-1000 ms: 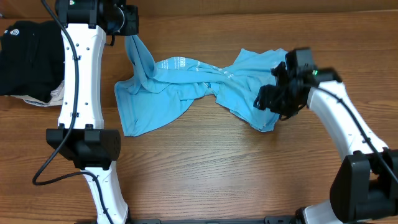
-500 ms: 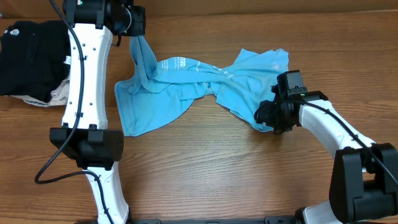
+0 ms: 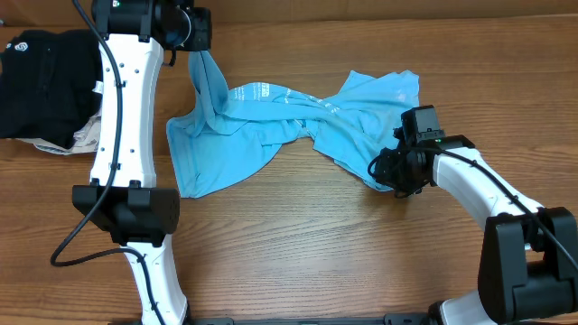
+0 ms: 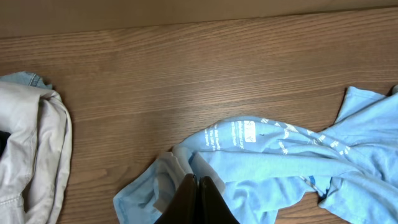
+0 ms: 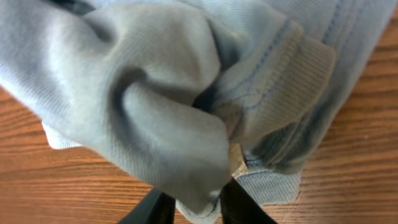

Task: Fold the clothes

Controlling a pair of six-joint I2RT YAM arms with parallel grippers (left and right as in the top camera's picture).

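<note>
The clothes, a light blue T-shirt [image 3: 271,126] with white lettering, lie crumpled and twisted across the middle of the table. My left gripper [image 3: 200,47] is at the back left, shut on one corner of the shirt and holding it up off the wood. In the left wrist view its closed gripper [image 4: 198,182] pinches blue cloth [image 4: 280,162]. My right gripper [image 3: 394,171] is low at the shirt's near right corner. In the right wrist view a thick fold and hem [image 5: 186,99] fill the frame, and that gripper [image 5: 198,204] has a fold of cloth squeezed between its fingers.
A black garment [image 3: 41,86] with a small white logo lies at the far left, with a beige garment [image 3: 86,135] under its edge, also seen as beige garment [image 4: 31,143]. Bare wooden table [image 3: 316,244] lies in front of the shirt.
My right gripper came down and in to the shirt's near right corner, and its jaws narrowed onto the cloth. The left arm shifted slightly right early on, then held still.
</note>
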